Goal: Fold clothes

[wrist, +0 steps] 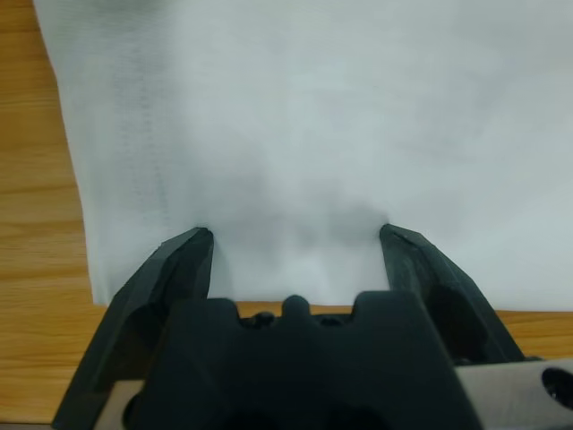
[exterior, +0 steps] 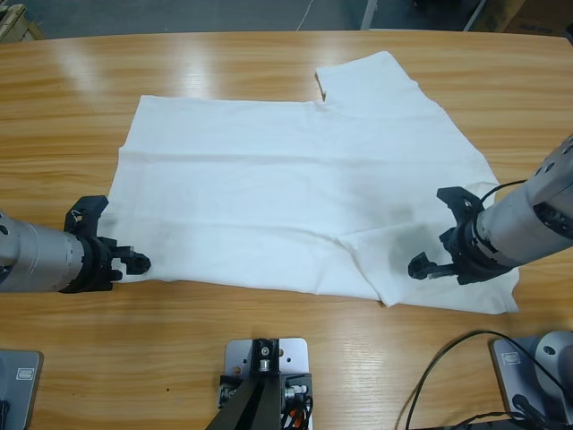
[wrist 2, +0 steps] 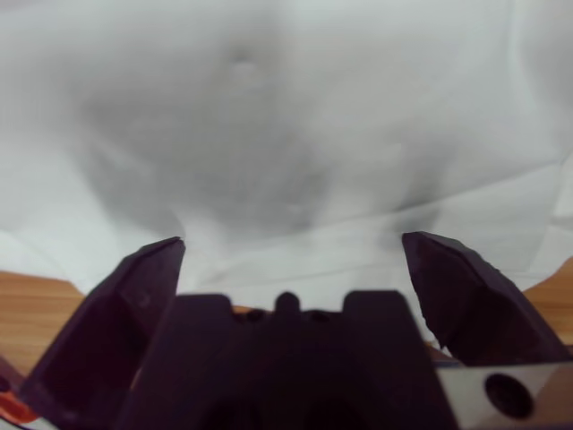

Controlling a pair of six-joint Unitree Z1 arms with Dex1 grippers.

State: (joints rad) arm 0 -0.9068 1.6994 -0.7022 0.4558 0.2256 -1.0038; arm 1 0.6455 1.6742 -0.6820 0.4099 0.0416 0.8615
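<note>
White T-shirt (exterior: 295,188), spread flat mid-frame on wooden table (exterior: 269,63). Left gripper (exterior: 107,237), jaws apart, lower left hem; right gripper (exterior: 439,233), jaws apart, lower right.

Plain white T-shirt (exterior: 295,193), brown wood-grain table (exterior: 269,358)

T-shirt (exterior: 295,197) spread on table (exterior: 269,72), between grippers.
</note>
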